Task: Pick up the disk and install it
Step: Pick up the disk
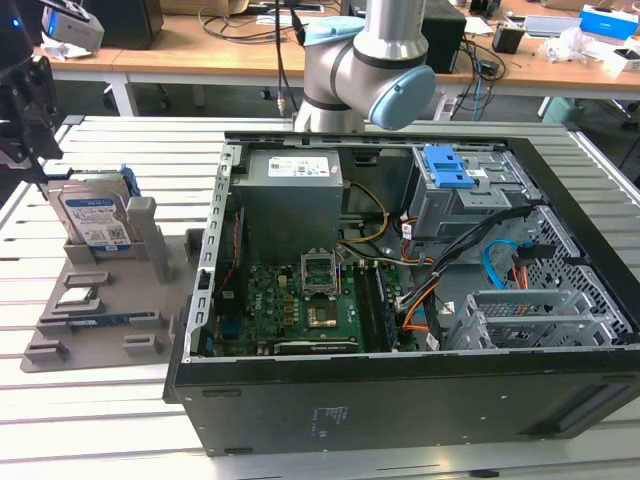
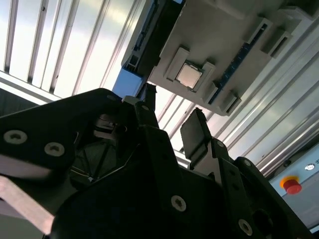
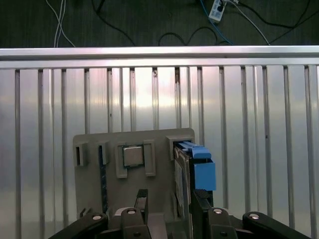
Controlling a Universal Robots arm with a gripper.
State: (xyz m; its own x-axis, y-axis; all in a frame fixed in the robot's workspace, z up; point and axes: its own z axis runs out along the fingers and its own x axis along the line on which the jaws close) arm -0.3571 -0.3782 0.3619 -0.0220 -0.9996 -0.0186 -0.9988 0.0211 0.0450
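Note:
The disk stands on edge in a slot of the grey holder tray at the exterior view's left. Its white-and-blue label faces the camera, and its blue bracket shows along one side. My black gripper hangs just above and beside the disk's top edge. In the first wrist view my gripper is open, and the disk's thin edge runs down towards the gap between the fingers without touching them. In the second wrist view my gripper is also spread apart and holds nothing.
A small square silver chip lies in the tray beside the disk. The open computer case fills the exterior view's middle and right, with a grey drive cage with a blue latch at its back. The arm's base stands behind it.

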